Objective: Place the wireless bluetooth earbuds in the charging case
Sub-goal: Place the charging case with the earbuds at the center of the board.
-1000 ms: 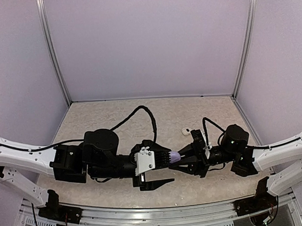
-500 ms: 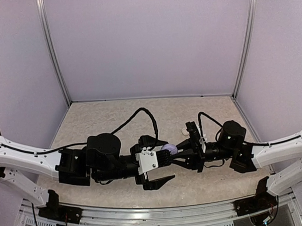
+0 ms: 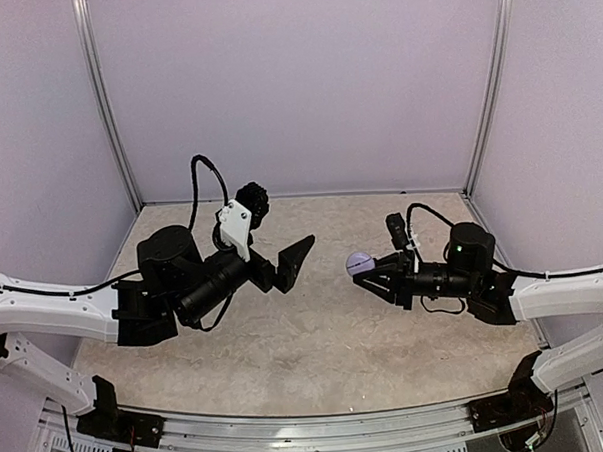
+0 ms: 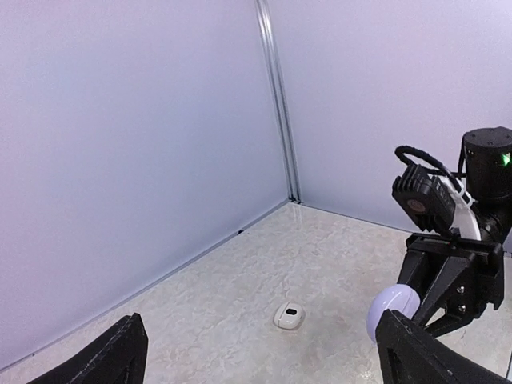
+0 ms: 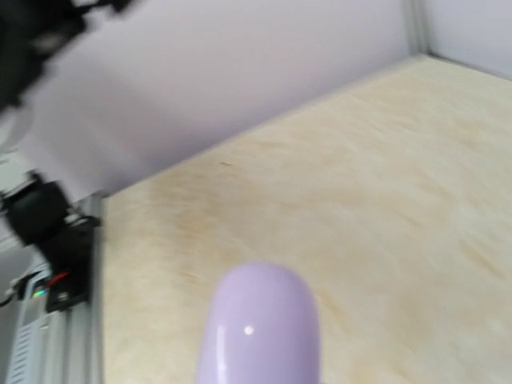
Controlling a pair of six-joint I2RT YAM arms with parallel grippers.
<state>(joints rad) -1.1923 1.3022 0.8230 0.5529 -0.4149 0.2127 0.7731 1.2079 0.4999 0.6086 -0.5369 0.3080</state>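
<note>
While hanging above the table (image 3: 316, 335) right of centre, clamped tight in the right gripper (image 3: 366, 267): lilac charging case (image 3: 359, 262), rounded end jutting left past the fingertips. From the right wrist, only a blurred lilac dome low in view. Over at the left, tilted up and pointing right: left gripper (image 4: 260, 340), spread wide, gripping nothing. Flat on the table near the right gripper, touching neither arm: small white case (image 4: 289, 316).
</note>
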